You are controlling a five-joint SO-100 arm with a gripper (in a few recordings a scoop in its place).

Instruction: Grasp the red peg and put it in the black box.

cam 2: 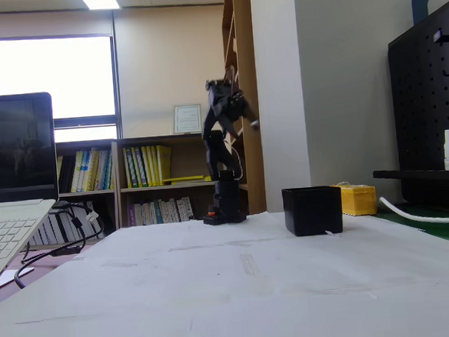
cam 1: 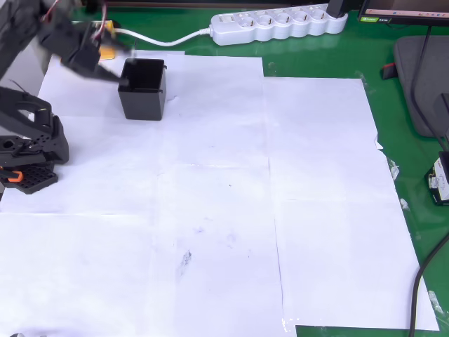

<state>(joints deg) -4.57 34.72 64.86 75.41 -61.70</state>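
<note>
While blurred, the hand [cam 1: 105, 50] hangs beside the black box [cam 1: 143, 90].

Black box [cam 1: 144, 90] on paper sheets [cam 1: 231, 210], power strip [cam 1: 280, 24] behind, overhead view.

We see a green desk [cam 1: 316, 42] w/ white paper sheets [cam 1: 210, 210] taped over most of its middle. On the paper: the black box [cam 1: 144, 90], upright, open top, near the upper-left in the overhead view. The arm's base [cam 1: 28, 151] sits at the left edge, partly on paper. Off the paper, on the green: a white power strip [cam 1: 280, 24] along the top, its cable [cam 1: 168, 38] running left. A laptop [cam 2: 12, 214] sits at the left in the fixed view, and a yellow box [cam 2: 356, 199] just behind the black box.
</note>
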